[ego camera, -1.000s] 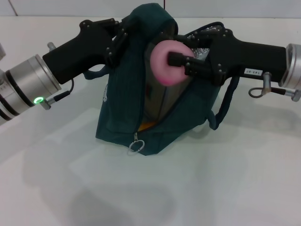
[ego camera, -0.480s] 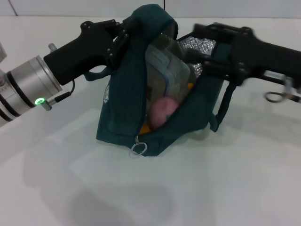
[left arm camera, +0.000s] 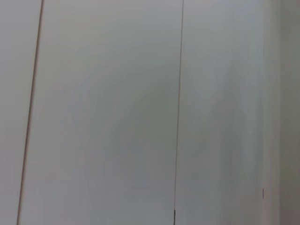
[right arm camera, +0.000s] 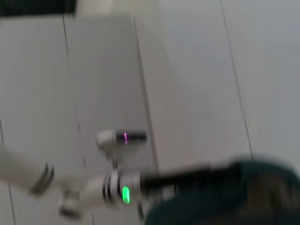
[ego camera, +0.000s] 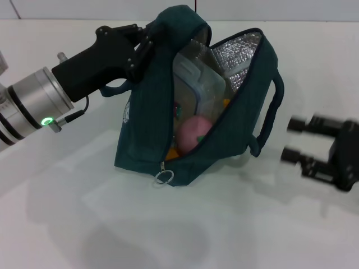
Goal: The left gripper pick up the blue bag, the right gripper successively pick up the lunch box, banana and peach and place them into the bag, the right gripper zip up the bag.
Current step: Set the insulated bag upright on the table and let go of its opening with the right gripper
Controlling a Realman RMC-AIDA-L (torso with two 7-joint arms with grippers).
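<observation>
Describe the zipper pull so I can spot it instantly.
Find the blue bag, held up at its top by the left gripper. Follow its open front edge down to the lowest corner nearest the camera. The zipper pull hangs there: a small metal ring, the only shiny loop against the dark fabric.

The blue bag [ego camera: 147, 134] stands open, its foil lining showing. Inside, the lunch box [ego camera: 201, 89] stands upright above the peach [ego camera: 192, 132].

Blue bag [ego camera: 151, 140] at centre of surface [ego camera: 235, 224]; lunch box [ego camera: 199, 89] above peach [ego camera: 193, 133] inside; left tool [ego camera: 147, 42] at bag's top-left; right tool [ego camera: 291, 140] well right.
</observation>
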